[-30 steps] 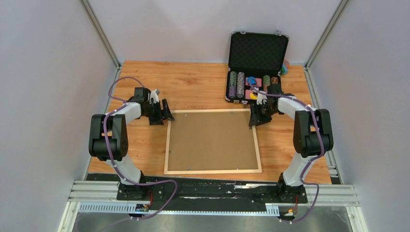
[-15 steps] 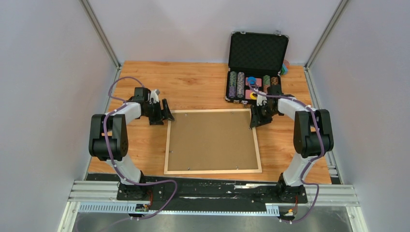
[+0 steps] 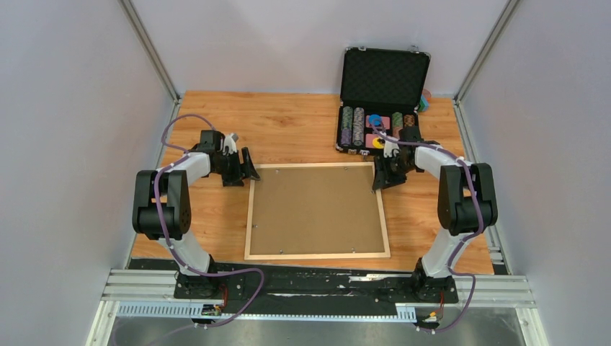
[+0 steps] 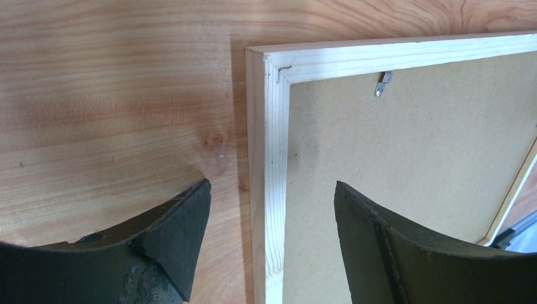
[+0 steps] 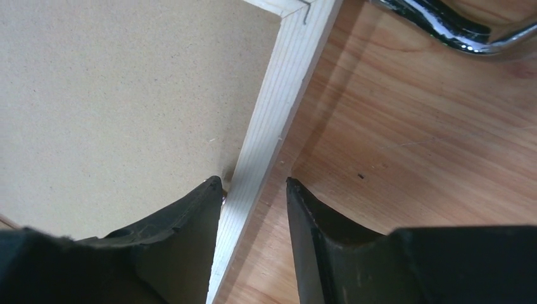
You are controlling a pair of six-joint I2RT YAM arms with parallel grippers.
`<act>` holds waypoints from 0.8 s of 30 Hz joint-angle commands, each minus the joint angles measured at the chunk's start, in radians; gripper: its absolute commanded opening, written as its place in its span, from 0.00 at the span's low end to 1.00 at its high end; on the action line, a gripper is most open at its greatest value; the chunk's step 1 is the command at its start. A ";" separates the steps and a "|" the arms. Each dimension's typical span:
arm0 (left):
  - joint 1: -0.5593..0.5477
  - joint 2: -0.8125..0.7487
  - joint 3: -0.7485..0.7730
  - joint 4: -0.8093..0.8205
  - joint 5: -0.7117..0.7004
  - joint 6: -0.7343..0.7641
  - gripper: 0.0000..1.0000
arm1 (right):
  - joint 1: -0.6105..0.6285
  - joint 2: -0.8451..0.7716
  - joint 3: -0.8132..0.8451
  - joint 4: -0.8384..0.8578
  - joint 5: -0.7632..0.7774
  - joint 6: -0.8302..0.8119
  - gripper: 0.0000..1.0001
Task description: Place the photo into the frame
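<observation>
grey walls enclose a wooden table [image 3: 288,115]; from above, the frame [image 3: 317,254] lies face down toward the near edge, brown backing board [image 3: 317,209] up, black chip case [image 3: 384,72] at the far right corner, and the left gripper [image 3: 248,171] and right gripper [image 3: 382,179] sit at the frame's far corners, probably to steady or lift it. left wrist: released, jaws wide astride the left rail. right wrist: jaws narrower astride the right rail, inner finger [image 5: 190,215] against it, outer one apart, so not clenched; the photo is nowhere visible.

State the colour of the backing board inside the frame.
Plain light brown backing board, no pattern; the left wrist view shows it best.
</observation>
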 commanded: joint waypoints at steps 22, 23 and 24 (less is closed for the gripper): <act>0.002 -0.055 0.156 -0.163 -0.098 0.174 0.93 | 0.268 -0.610 -0.267 0.001 -0.094 -0.300 0.54; 0.002 -0.065 0.165 -0.180 -0.109 0.192 0.96 | 0.315 -0.632 -0.287 0.002 -0.085 -0.302 0.54; 0.002 -0.068 0.182 -0.190 -0.131 0.201 0.97 | 0.380 -0.647 -0.302 0.003 -0.076 -0.301 0.54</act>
